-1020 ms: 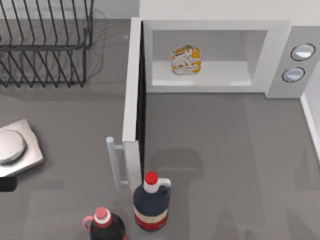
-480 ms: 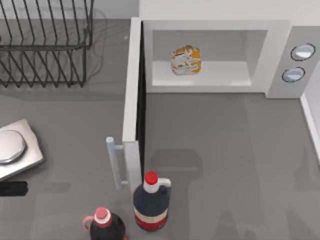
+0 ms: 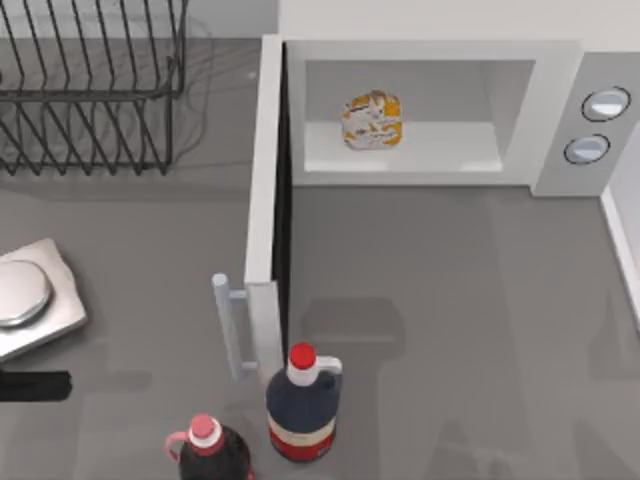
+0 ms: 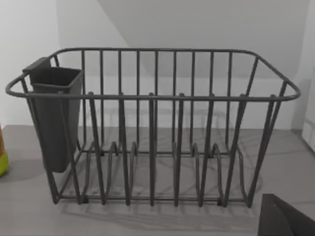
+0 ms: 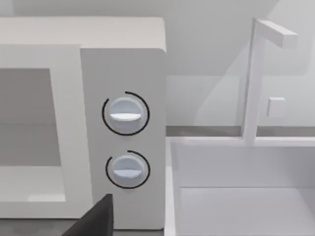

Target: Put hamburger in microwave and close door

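The hamburger [image 3: 372, 120] sits on the floor of the microwave [image 3: 560, 70] cavity, toward the cavity's left half, touching nothing else. The door [image 3: 264, 200] stands fully open, swung out edge-on toward the front of the counter [image 3: 450, 300], its bar handle [image 3: 226, 325] facing the counter's left side. Two red-capped dark bottles [image 3: 302, 405] stand just beside the door's free end.

The left end effector [image 3: 35, 385] enters as a dark tip at the counter's left edge, just in front of the kitchen scale [image 3: 30, 300]; whether it is released or clenched cannot be told. The left wrist view faces the black wire dish rack [image 4: 152, 142]. The right wrist view faces the two dials [image 5: 125, 114] and the white sink [image 5: 236, 187] beside the oven.
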Controlling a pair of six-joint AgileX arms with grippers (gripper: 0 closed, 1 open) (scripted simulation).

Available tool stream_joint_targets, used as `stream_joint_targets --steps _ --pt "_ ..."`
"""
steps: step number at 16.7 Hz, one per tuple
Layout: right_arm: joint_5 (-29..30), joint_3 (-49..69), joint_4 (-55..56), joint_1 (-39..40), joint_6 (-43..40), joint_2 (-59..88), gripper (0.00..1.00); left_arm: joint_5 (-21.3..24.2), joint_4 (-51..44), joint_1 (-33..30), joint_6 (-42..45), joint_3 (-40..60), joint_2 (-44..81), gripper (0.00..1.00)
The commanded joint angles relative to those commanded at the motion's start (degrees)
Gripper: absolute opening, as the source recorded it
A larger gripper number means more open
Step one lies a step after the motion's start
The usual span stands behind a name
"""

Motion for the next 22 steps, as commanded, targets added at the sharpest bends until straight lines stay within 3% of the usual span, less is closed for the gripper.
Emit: stream_joint_targets --steps 4,13,19,22 --pt "0.00 0.00 0.00 0.00 0.00 0.00 1.00 -0.63 1.09 -0.78 0.02 0.69 0.75 0.00" --pt "0.00 0.00 0.00 0.00 0.00 0.00 1.00 -13.71 13.61 -13.60 0.51 -1.62 10.21 0.00" --pt "0.00 0.00 0.00 0.00 0.00 0.00 1.00 -14.32 14.02 -14.41 0.58 0.29 12.06 0.00" --pt "0.00 0.00 0.00 0.00 0.00 0.00 1.00 -17.53 12.59 -17.59 0.70 1.16 11.50 0.00"
